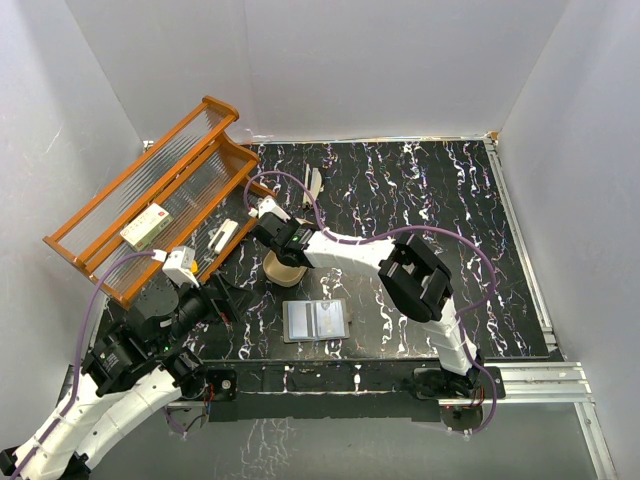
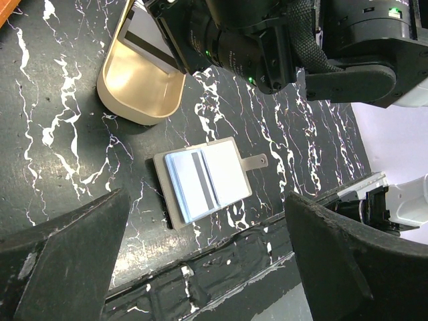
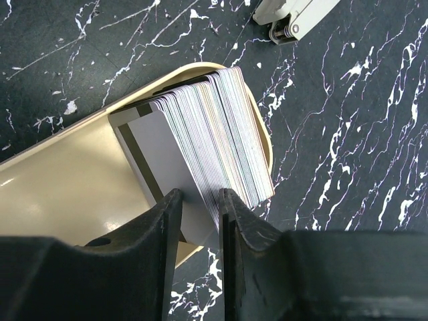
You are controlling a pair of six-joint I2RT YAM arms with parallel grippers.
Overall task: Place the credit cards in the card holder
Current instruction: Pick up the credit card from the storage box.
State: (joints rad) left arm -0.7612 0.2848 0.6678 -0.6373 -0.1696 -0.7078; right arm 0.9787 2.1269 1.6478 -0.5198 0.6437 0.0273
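The credit cards (image 3: 207, 134), a thick stack of thin pale grey plastic rectangles with fine coloured stripes along their edges, stand on edge and lean a little inside a tan oval tray (image 3: 67, 180). They sit at the tray's right end as my right wrist sees it. The front card is plain grey with a dark band along one side.

My right claw (image 3: 200, 197) comes down over the near end of that stack. Its two black fingers (image 3: 154, 254) stand only a narrow slot apart, astride the front few cards. Card edges fill the slot, but I cannot tell whether the pads are actually pressing on them.

The card holder (image 1: 316, 320), a small square grey-brown folding wallet, lies open and flat on the black white-veined marble-pattern table (image 1: 450, 200). It is just nearer than the tray and close to the table's near edge, between my two bases. Its shiny bluish-grey sleeves face up with a dark stripe across them, and its snap tab (image 2: 254, 160) lies flat beside it.

My left claw (image 2: 207, 197) hangs to the left of the holder with its fingers spread as wide as they go and nothing between them.

Beyond the tray, a small off-white hinged object (image 3: 294, 17) lies on the table. At the far left an orange wooden rack with ribbed clear panels (image 1: 150, 200) sits tilted, carrying a white box with red marks (image 1: 145, 226).
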